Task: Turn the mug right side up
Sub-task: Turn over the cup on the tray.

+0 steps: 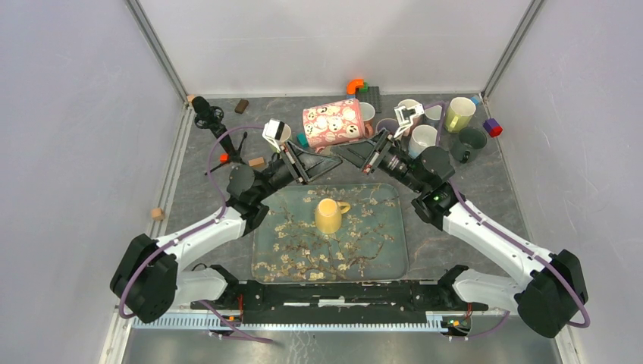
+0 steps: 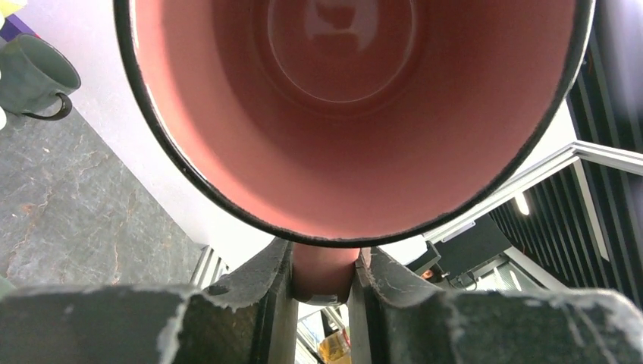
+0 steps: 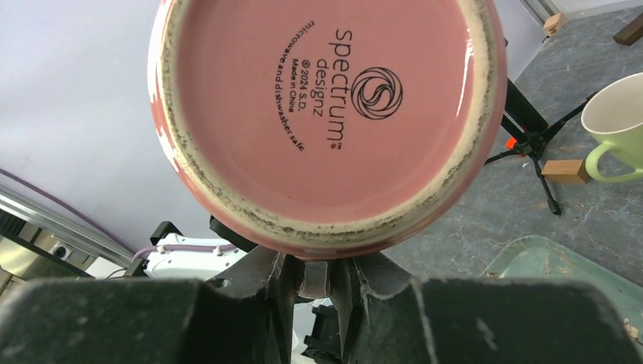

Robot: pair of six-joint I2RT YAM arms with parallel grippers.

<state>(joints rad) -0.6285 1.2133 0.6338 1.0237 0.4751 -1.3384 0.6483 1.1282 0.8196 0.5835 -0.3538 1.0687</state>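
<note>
— Dark fingers (image 2: pixel 250 303) crowd the bottom of the left wrist view. What are they on?
— Left pincer (image 2: pixel 322 262) is clenched on a pink piece of the pink mug (image 2: pixel 349 114), just under its rim. It may be the handle, but I cannot be sure. The open mouth faces that pincer straight on.
— And the arms?
— Left arm (image 1: pixel 201 235) and right arm (image 1: pixel 493 235) both reach forward from the near edge of the bench (image 1: pixel 500 182) and slant inward. Their tips nearly meet beyond the far edge of the tray (image 1: pixel 379 250).
— So where is the mug?
— It lies on its side just past both tips, mouth toward the left pincer and base toward the right one. Whether it rests on the bench I cannot tell.
— The right side?
— Right pincer (image 3: pixel 311 274) is clamped on a bit of the mug just below its stamped base.
— Smaller things?
— Yellow mug (image 1: pixel 328 216) stands on the tray, on the near side of both pincers. Pale green mug (image 3: pixel 618 125) sits beside the left wrist, with a wooden block (image 3: pixel 565 171) just by it.
</note>
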